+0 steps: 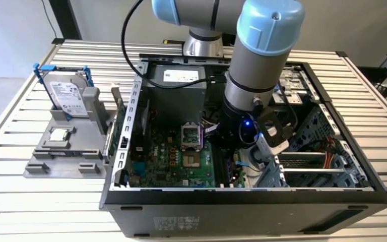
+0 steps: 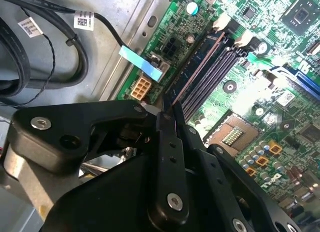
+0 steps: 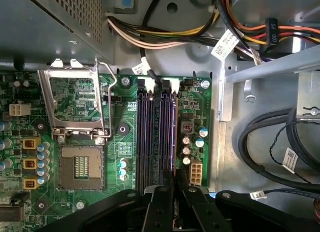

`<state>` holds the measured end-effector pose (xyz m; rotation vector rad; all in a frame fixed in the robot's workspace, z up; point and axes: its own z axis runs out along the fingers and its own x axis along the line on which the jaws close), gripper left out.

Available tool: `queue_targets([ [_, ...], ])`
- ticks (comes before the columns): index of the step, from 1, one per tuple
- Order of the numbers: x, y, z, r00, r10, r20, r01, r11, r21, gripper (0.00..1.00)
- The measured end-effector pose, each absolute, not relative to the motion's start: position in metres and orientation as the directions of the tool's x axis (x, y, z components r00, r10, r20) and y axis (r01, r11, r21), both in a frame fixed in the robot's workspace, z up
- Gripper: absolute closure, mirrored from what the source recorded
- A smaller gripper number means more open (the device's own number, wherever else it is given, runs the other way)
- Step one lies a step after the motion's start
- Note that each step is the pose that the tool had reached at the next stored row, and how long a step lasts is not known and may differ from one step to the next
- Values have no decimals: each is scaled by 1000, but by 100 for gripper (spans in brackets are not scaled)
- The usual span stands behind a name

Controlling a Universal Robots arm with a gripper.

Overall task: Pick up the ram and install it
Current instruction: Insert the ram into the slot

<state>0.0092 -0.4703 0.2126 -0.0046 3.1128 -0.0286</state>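
The ram (image 2: 199, 67) shows edge-on as a thin brownish strip running from my fingertips along the outermost of the dark memory slots (image 2: 212, 74) on the green motherboard (image 1: 173, 161). My gripper (image 2: 169, 105) is shut on that strip at its near end, the black fingers (image 2: 167, 137) pressed close on either side. In the first wrist view the gripper (image 3: 175, 181) sits over the near end of the purple slots (image 3: 150, 132), beside the open processor socket (image 3: 80, 164). I cannot tell whether the stick is seated. In the exterior view the arm (image 1: 247, 101) reaches down into the open computer case.
Black cable loops (image 3: 280, 142) and a metal bracket (image 3: 270, 66) lie just beside the slots. A white power connector (image 3: 196, 171) stands next to them. The power supply (image 1: 180, 75) fills the case's far left corner. Outside, a grey fixture (image 1: 66, 151) holds a blue-framed hard drive (image 1: 69, 93).
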Motion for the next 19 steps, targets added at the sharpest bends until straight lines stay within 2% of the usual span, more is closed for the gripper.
queue_targets([
  [15,10,-470,208,-1000,-4,-29,-3,1000,-23,100],
  [16,10,-470,208,-1000,-4,-30,-3,1000,-22,0],
  [19,10,-469,208,-1000,-4,-29,-3,1000,-22,0],
])
